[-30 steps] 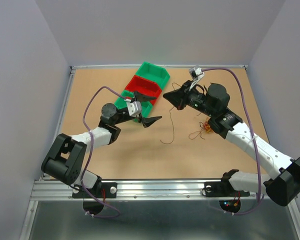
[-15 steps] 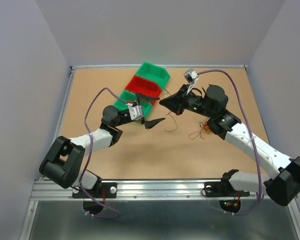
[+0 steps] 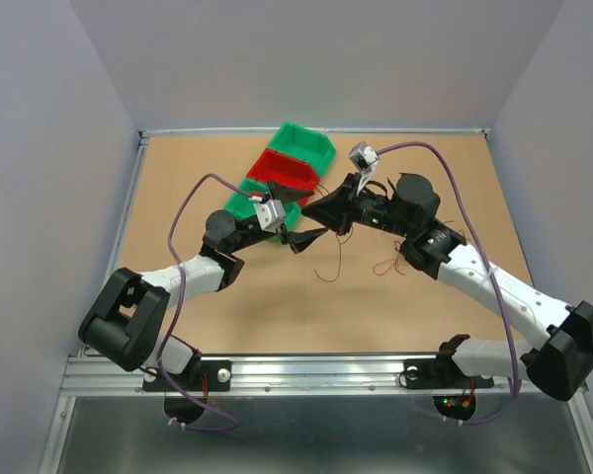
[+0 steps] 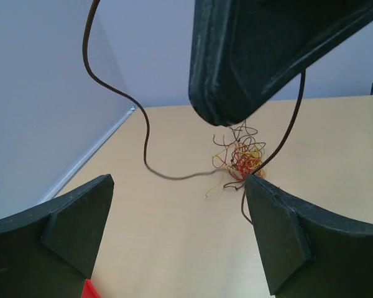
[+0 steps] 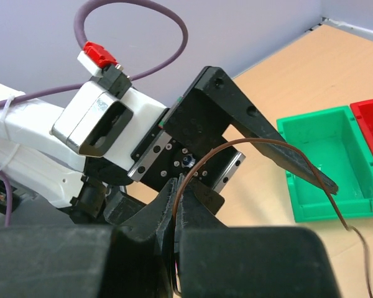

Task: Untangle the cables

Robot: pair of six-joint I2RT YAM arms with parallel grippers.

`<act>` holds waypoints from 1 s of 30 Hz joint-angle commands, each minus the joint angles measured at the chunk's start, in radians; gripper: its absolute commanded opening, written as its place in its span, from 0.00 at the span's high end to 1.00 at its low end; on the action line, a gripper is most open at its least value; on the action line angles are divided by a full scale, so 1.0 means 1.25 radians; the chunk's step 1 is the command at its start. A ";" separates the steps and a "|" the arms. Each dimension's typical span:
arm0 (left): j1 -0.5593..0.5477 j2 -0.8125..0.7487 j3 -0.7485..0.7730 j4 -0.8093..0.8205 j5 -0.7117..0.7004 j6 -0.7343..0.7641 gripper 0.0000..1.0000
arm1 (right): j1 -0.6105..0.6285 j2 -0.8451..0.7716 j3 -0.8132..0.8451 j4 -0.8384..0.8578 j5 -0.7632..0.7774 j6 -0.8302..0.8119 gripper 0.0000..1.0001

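My right gripper is shut on a dark brown cable and holds it above the table; the cable arches out of the closed fingertips. The strand hangs down in a curl. My left gripper is open, and the right gripper's tip sits between its spread fingers. In the left wrist view the brown cable loops down both sides of the right gripper's fingers, one side touching my right-hand finger. The orange, red and dark tangle of cables lies on the table beyond, partly under the right arm.
Green and red bins stand in a row at the back, just behind the left gripper; one green bin shows close in the right wrist view. Purple arm cables loop over both arms. Grey walls enclose the table.
The right gripper has carried the brown cable leftward, away from the tangle, until its tip reached the left gripper's open fingers. The left gripper edged slightly right and stayed open.
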 commanded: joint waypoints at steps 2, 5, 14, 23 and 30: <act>-0.011 -0.011 -0.007 0.192 -0.004 -0.045 0.01 | 0.036 0.006 -0.012 0.062 0.012 0.000 1.00; -0.012 -0.014 -0.011 0.195 0.009 -0.045 0.01 | 0.044 0.014 -0.010 0.061 0.010 -0.002 1.00; -0.014 -0.009 -0.012 0.196 -0.004 -0.032 0.01 | 0.054 0.040 -0.007 0.060 -0.026 -0.007 0.99; -0.013 -0.003 -0.029 0.271 0.177 -0.064 0.01 | 0.057 0.038 -0.005 0.062 -0.025 -0.026 0.99; -0.014 -0.027 -0.035 0.239 0.189 -0.030 0.02 | 0.057 -0.022 -0.025 -0.003 -0.016 -0.077 0.99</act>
